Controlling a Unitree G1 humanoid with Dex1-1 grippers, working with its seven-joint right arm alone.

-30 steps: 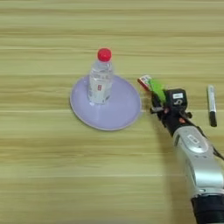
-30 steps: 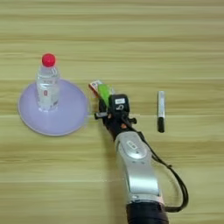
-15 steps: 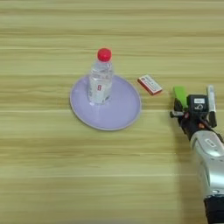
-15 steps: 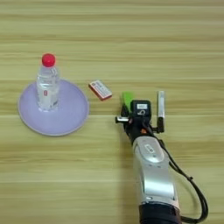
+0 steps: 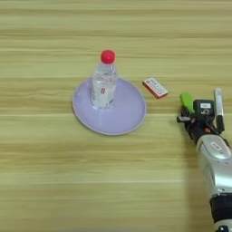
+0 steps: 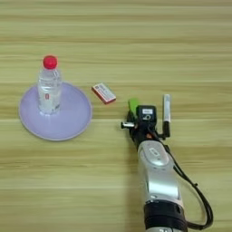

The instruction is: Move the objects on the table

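Right gripper, two black fingers; jaw state unclear | small bright-green oblong block at its tip, at 3 o'clock from flat red-and-white box | clear red-capped plastic bottle upright on round lilac plate

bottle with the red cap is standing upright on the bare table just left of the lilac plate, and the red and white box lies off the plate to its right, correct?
One thing is off: the bottle stands upright on the lilac plate itself, not on the bare table beside it. The left eye view shows its base inside the plate's rim. The red-and-white box does lie off the plate to its right.
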